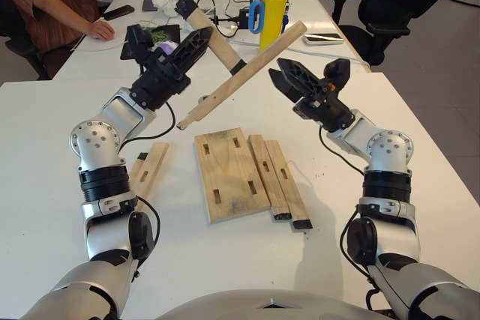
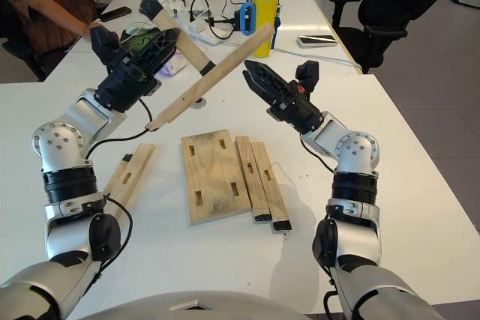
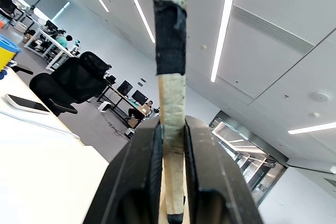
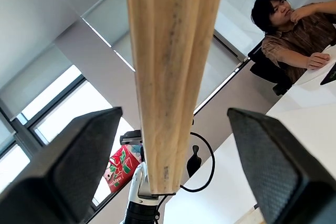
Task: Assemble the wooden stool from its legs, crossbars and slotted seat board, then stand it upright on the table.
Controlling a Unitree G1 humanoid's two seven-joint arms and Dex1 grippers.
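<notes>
My left gripper (image 1: 201,35) is raised over the table's back left, shut on a short wooden bar (image 1: 214,39) with a black-taped end (image 3: 169,35). That bar joins a long wooden leg (image 1: 247,73), which slants in the air from low left to high right. My right gripper (image 1: 279,69) hangs open just right of the long leg; its fingers (image 4: 79,166) stand wide apart, their tips still short of the wood (image 4: 168,77). The slotted seat board (image 1: 225,174) lies flat mid-table. Two legs (image 1: 279,181) lie along its right edge, and a slotted piece (image 1: 150,168) lies to its left.
A second table behind holds a yellow jug (image 1: 272,16), a phone (image 1: 322,37), cables and clutter. A person (image 1: 52,5) sits at its left end. A black office chair (image 1: 375,20) stands at the back right. The white table has free room on both sides of the parts.
</notes>
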